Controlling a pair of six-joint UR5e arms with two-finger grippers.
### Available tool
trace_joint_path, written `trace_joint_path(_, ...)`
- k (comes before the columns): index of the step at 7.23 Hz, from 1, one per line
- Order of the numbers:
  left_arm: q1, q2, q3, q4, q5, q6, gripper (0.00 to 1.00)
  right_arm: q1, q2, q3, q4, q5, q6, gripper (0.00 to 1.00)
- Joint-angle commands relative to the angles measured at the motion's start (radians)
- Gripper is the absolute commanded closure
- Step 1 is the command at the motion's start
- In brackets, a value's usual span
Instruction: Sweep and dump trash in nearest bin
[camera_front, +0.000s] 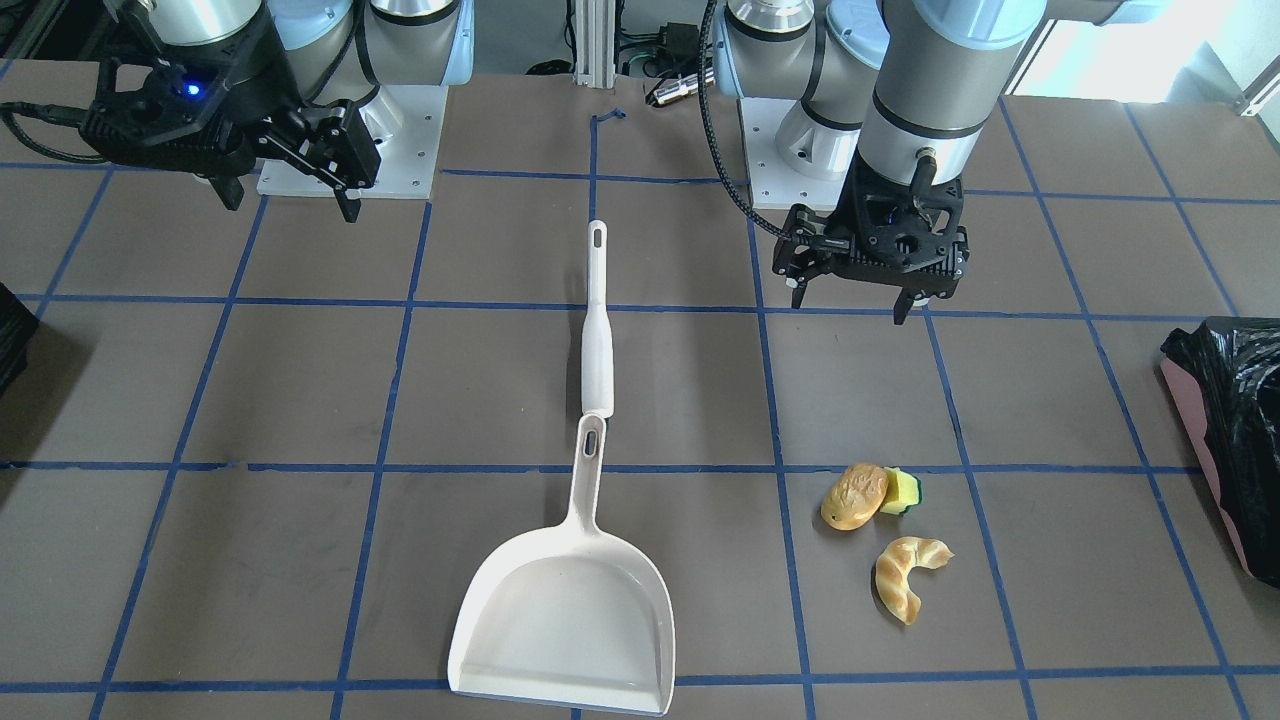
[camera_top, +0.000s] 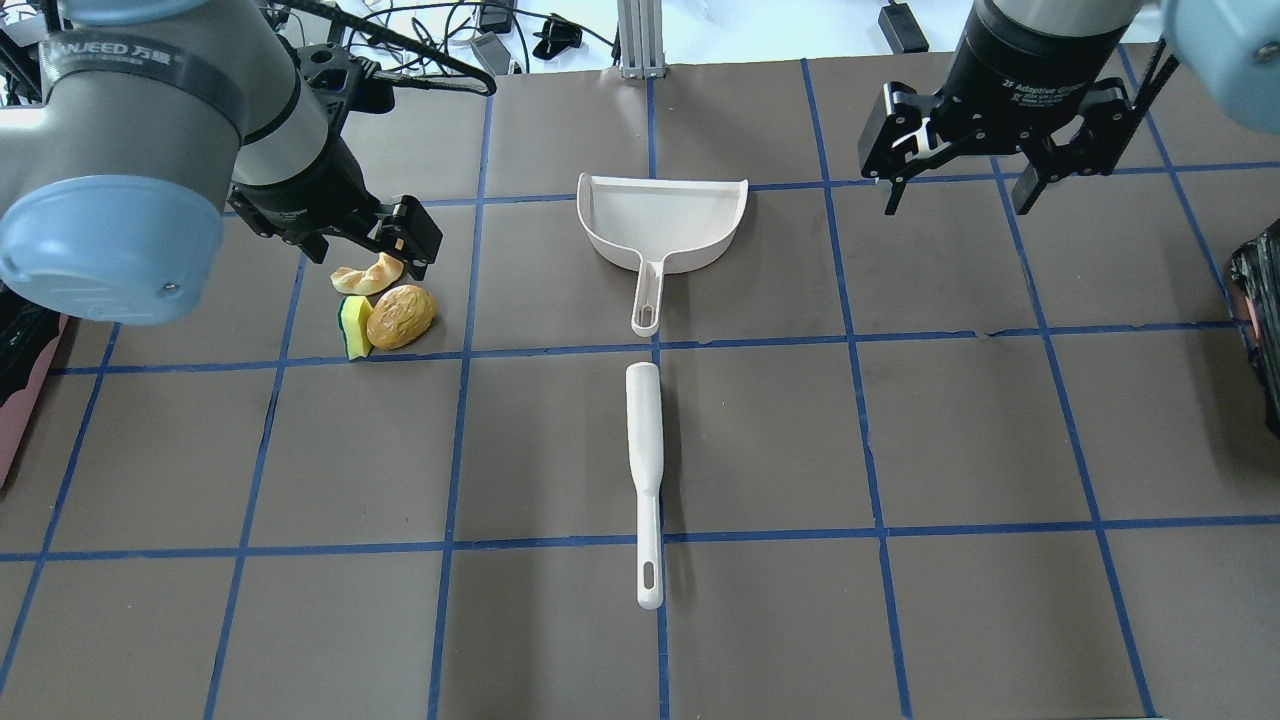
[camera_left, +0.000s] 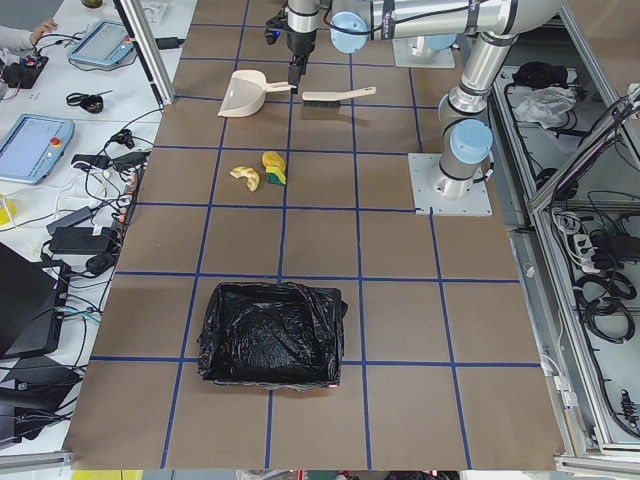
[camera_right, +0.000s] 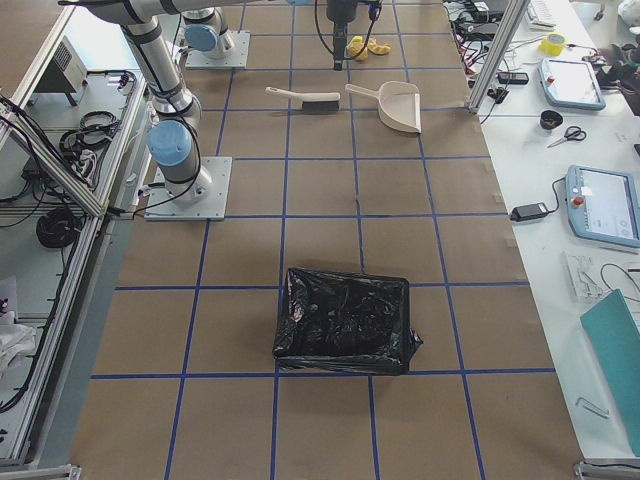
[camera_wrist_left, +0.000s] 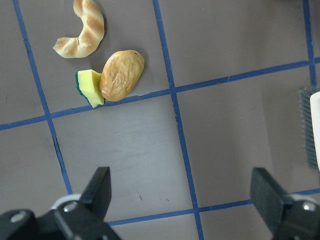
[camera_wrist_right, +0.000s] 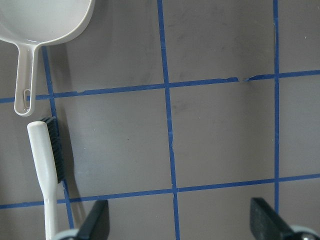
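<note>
The trash lies together on the table: a bread roll (camera_front: 855, 495), a yellow-and-green sponge (camera_front: 903, 492) touching it, and a croissant (camera_front: 905, 575) just beyond. My left gripper (camera_front: 848, 308) is open and empty. It hovers above the table on the robot's side of the trash, which shows at the top left of the left wrist view (camera_wrist_left: 120, 75). My right gripper (camera_top: 955, 205) is open and empty, high over the right half. The pink-sided bin (camera_front: 1230, 430) with its black bag stands at my far left.
A white dustpan (camera_top: 660, 220) and a white brush (camera_top: 645, 470) lie end to end along the table's middle line. A second black-bagged bin (camera_top: 1260, 330) sits at my far right edge. Blue tape lines grid the brown table (camera_top: 800, 620).
</note>
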Motion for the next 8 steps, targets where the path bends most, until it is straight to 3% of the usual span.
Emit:
trace_joint_path(1,0.0,-0.006,-0.002,-0.001,0.0,0.0,0.0,0.0,0.0,0.001,0.003,-0.004,0.0,0.0)
trace_joint_path(8,0.0,0.007,0.001,-0.017,0.0,0.0,0.0,0.002,0.002,0.003,0.004,0.001,0.001,0.0)
